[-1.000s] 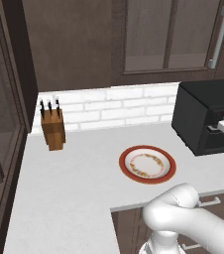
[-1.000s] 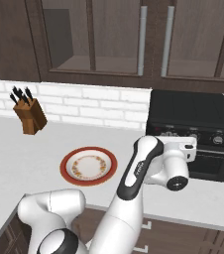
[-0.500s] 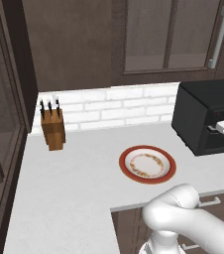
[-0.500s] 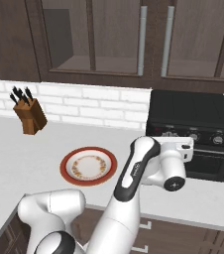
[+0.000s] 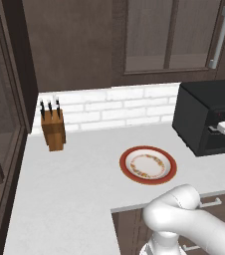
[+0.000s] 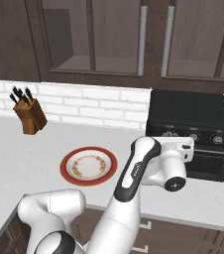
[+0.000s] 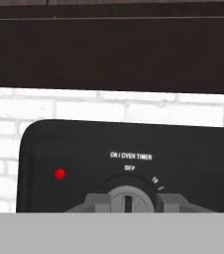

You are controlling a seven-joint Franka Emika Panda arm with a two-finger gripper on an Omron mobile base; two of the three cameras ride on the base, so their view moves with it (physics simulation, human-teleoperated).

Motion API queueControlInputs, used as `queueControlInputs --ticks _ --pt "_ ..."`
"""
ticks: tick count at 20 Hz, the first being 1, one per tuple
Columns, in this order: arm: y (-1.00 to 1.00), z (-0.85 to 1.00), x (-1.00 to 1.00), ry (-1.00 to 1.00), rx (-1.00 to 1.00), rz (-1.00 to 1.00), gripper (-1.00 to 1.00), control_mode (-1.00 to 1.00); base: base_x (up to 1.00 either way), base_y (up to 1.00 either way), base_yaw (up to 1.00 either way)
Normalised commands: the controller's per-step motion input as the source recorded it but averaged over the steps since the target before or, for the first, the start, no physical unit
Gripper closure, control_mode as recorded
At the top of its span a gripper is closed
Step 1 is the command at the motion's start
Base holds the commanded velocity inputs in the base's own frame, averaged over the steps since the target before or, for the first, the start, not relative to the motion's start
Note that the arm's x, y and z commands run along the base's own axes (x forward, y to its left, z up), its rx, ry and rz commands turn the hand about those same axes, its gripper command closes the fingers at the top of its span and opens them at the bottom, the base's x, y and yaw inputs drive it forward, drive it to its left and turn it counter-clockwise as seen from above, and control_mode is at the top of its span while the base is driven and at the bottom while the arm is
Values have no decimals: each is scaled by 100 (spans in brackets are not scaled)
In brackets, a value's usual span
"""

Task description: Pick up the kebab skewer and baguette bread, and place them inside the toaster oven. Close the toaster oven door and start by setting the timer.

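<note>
White brick backs the counter [image 5: 64, 194], where the block [image 5: 53, 129] and bare plate [image 5: 148, 165] are passed before the oven [image 6: 193, 124]. At its control strip the gripper [image 7: 128, 202] is set about the timer [image 7: 128, 200], fingers flanking it; contact cannot be told. A loose pinch could slip without turning. Skewer and bread are presumably inside; the door is partly in view and shut.

My matt-black boxy toaster oven [image 6: 191, 116] looks like smooth plastic; its round grey timer dial [image 7: 128, 199] seems brushed metal.
</note>
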Motion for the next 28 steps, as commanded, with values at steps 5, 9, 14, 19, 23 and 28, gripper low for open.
queueControlInputs --ticks 5,9,14,19,23,28 --pt "5 17 -1 0 8 0 100 -100 0 0 0" --pt "14 10 0 0 10 -2 100 -100 0 0 0" --pt "25 4 0 0 8 -5 100 -100 0 0 0" --pt "25 0 0 0 5 -10 100 -100 0 0 0" --pt "19 0 0 0 6 -10 100 -100 0 0 0" --pt "3 0 3 0 4 -7 100 -100 0 0 0"
